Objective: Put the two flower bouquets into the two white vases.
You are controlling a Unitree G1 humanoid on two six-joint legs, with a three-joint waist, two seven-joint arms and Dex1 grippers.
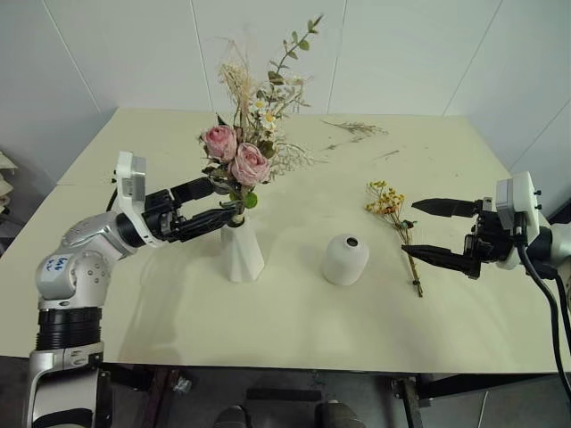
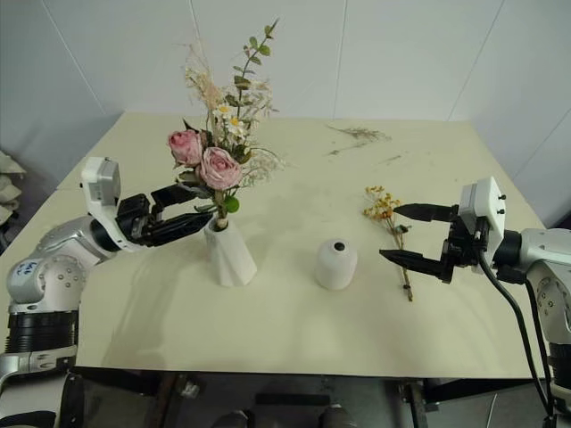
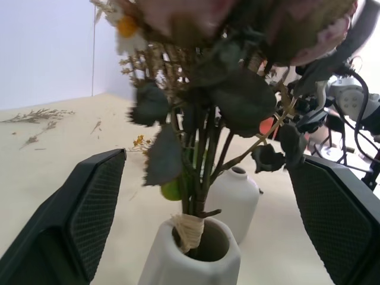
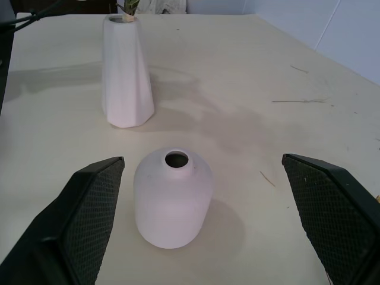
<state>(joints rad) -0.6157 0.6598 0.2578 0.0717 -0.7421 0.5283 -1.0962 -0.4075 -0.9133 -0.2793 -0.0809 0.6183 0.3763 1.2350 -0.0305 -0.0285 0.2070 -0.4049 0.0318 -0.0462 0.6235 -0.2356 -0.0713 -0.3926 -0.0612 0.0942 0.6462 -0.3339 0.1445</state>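
- Left eye view, far left of the tall vase [image 1: 241,252]: the left gripper [image 1: 217,202] reaches in level toward the stems, its two black fingers spread wide, one on each side of the stems just above the vase mouth, gripping nothing.
- The tall vase is matte white, a twisted cone, narrow at its mouth and broad at its base, standing upright on the pale table [image 1: 294,330].
- The larger bouquet [image 1: 250,134] stands in the tall vase with its long axis near vertical, stems down in the mouth, heads up. It has two pink roses, small white daisies, green leaves and beige dry sprigs; a twine wrap binds the stems at the vase rim.
- Right of the tall vase, near it, sits the short vase [image 1: 345,259]: white, rounded like a dome, small dark hole on top, upright.
- Further right of the tall vase lies the slimmer bouquet [image 1: 397,227], flat on the table, thin stem pointing toward the near edge, small yellow-orange flowers at the far end.
- Farthest right of the tall vase, the right gripper [image 1: 430,229] hangs level, fingers spread wide and holding nothing, tips just beside the slim stem.
- Behind the tall vase, loose dried twigs [image 1: 355,130] lie near the far edge.
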